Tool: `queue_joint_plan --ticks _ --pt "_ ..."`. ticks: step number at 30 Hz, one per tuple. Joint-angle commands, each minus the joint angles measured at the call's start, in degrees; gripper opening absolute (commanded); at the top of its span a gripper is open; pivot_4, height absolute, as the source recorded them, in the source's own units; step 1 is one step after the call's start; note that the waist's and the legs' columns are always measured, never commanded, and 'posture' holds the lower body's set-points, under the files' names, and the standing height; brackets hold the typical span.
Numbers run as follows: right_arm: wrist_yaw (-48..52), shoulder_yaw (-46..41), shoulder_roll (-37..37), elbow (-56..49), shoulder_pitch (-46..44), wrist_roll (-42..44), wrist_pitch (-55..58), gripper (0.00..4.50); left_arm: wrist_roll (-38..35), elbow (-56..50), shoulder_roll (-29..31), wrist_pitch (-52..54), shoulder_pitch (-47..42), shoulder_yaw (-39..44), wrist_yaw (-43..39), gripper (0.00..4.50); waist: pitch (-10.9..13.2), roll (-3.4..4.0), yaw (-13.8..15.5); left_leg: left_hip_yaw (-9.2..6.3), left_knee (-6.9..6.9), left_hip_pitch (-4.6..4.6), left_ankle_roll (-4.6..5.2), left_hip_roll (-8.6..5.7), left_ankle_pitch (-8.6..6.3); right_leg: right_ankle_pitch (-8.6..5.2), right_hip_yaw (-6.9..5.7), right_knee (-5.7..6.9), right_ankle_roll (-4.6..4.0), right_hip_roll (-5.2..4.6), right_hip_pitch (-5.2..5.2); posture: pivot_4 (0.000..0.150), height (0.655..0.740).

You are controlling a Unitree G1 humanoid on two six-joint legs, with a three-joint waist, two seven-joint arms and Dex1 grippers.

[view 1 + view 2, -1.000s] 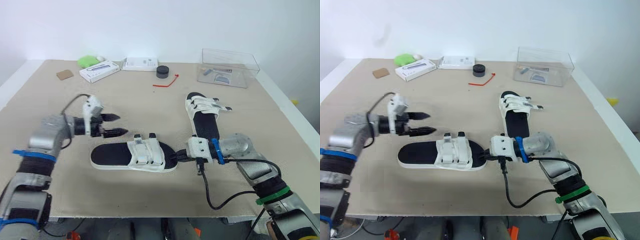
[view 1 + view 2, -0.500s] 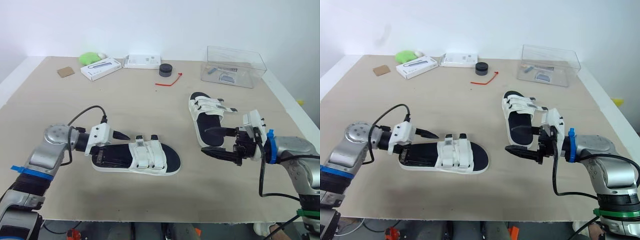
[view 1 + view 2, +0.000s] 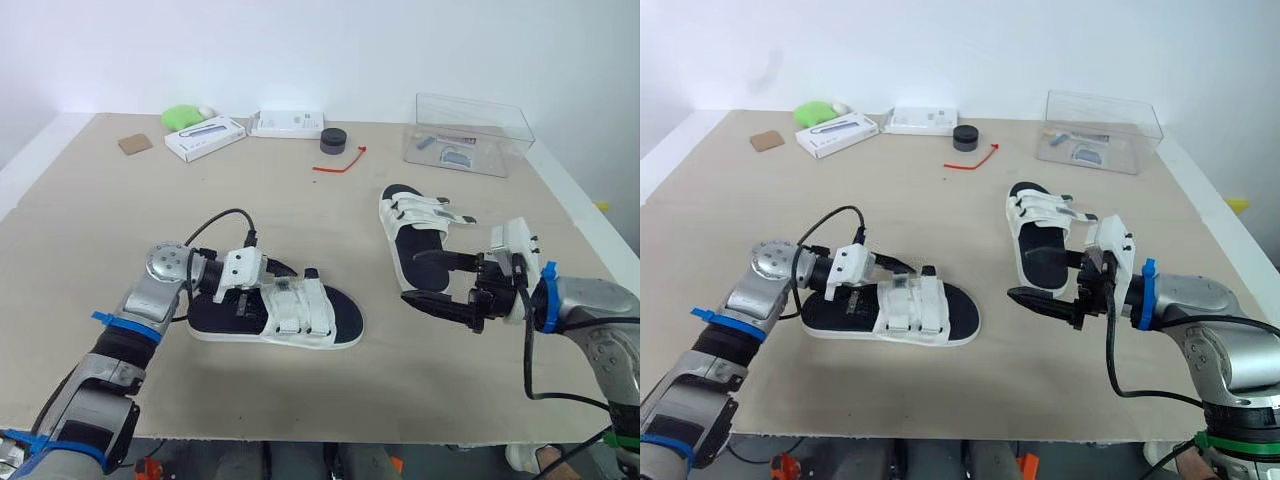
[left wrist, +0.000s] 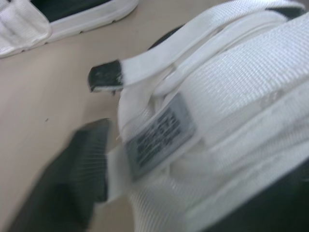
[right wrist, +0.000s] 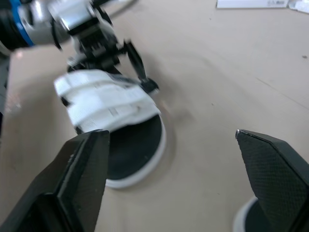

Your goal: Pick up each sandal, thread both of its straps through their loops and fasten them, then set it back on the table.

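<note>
The grey label point(image 4: 159, 135) sewn to a strap of the near sandal point(image 3: 300, 312) carries print I cannot read; that sandal lies flat on the table point(image 3: 300, 205), left of centre; my left gripper point(image 3: 278, 272) sits against its straps, and I cannot tell its grip; my right gripper point(image 3: 412, 277) gapes wide, empty, at the near end of the far sandal point(image 3: 412, 222).

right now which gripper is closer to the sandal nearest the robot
Left. The left gripper is over the near sandal, at its straps. The right gripper hangs open past that sandal's other end, apart from it, beside the far sandal.
</note>
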Motion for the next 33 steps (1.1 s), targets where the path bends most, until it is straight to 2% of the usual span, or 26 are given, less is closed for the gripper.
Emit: queue_joint_plan --ticks 1,6,13,17,18,21,25,27,31,32,33 --pt "-1.08 -2.22 -0.13 -2.93 -0.06 2.81 0.74 4.50 0.17 0.67 -0.35 -0.94 -1.65 0.24 -0.19 2.22 0.00 0.00 0.00 -0.01 0.02 0.00 0.00 0.00 0.00 0.01 0.00 0.00 0.02 0.00 0.01 0.150 0.7400" --pt "-0.93 0.04 1.38 -3.00 -2.17 -1.34 -6.97 4.50 0.70 2.28 -0.95 0.06 -2.64 1.49 3.03 0.07 -0.01 0.01 -0.01 0.02 0.10 0.02 0.00 0.01 0.00 0.05 -0.01 0.00 0.14 0.05 0.03 0.150 0.7400" --pt "1.25 4.87 4.35 -3.00 -8.23 -3.34 -13.65 4.50 3.05 0.95 -0.18 3.94 -2.90 3.86 12.27 0.07 -0.01 0.03 -0.02 0.03 0.18 0.03 0.09 0.03 0.07 0.04 -0.01 0.02 0.42 0.06 0.04 0.150 0.7400" --pt "3.48 6.53 4.11 -2.98 -9.69 -1.65 -12.35 4.50 8.85 2.11 1.16 6.34 -5.00 5.40 23.79 0.07 0.01 0.04 -0.04 0.06 0.21 0.04 0.10 0.04 0.09 0.16 0.01 0.04 0.30 0.06 0.03 0.150 0.7400" --pt "4.29 7.28 3.86 -1.89 -9.81 -2.46 -12.83 4.50 11.29 3.73 1.10 10.58 -7.15 7.40 32.39 0.07 0.01 0.04 -0.03 0.01 0.23 0.02 0.10 0.05 0.09 0.29 0.01 0.04 0.08 0.06 0.04 0.150 0.7400" --pt "5.65 8.69 3.76 0.70 -10.06 -4.79 -14.55 4.50 15.14 7.37 0.90 21.40 -11.35 11.36 49.40 0.07 0.06 -0.05 -0.09 0.00 0.26 0.00 0.13 0.06 0.11 0.32 -0.04 0.04 0.13 0.08 0.03 0.150 0.7400" --pt "5.56 10.43 5.95 5.26 -12.43 -6.26 -15.54 4.50 14.12 13.29 0.92 34.37 -14.30 19.99 66.89 0.07 0.06 -0.05 -0.87 0.07 0.25 -0.04 0.12 0.12 0.11 0.38 -0.01 0.03 0.14 0.03 -0.03 0.150 0.7400" --pt "6.08 11.20 6.92 7.27 -14.07 -6.66 -16.05 4.50 12.70 14.89 0.09 37.04 -14.44 22.81 70.67 0.07 0.07 -0.06 -0.50 -0.03 0.17 -0.23 0.03 0.06 0.05 0.45 -0.20 0.02 0.01 -0.29 -0.15 0.150 0.7400" --pt "7.34 12.29 7.77 10.52 -16.77 -7.60 -16.74 4.50 10.32 15.66 -1.10 35.59 -13.39 24.48 70.72 0.07 0.07 -0.06 -0.22 -0.01 0.21 -0.26 -0.01 -0.09 0.03 0.47 -0.28 0.00 0.03 -0.56 -0.15 0.150 0.7400" --pt "7.62 12.45 7.79 11.02 -17.08 -7.85 -16.98 4.50 10.21 15.83 -1.11 35.24 -13.36 24.57 70.78 0.77 0.07 -0.07 -0.11 0.00 0.21 -0.27 -0.01 -0.10 0.03 0.49 -0.29 -0.02 0.05 -0.60 -0.14 0.150 0.7400" --pt "7.87 12.61 7.80 11.45 -17.38 -8.12 -17.25 4.50 9.93 15.99 -1.06 35.16 -13.39 24.65 70.63 1.27 0.07 -0.07 0.02 -0.01 0.23 -0.27 -0.01 -0.10 0.03 0.49 -0.30 -0.02 0.04 -0.61 -0.13 0.150 0.7400"
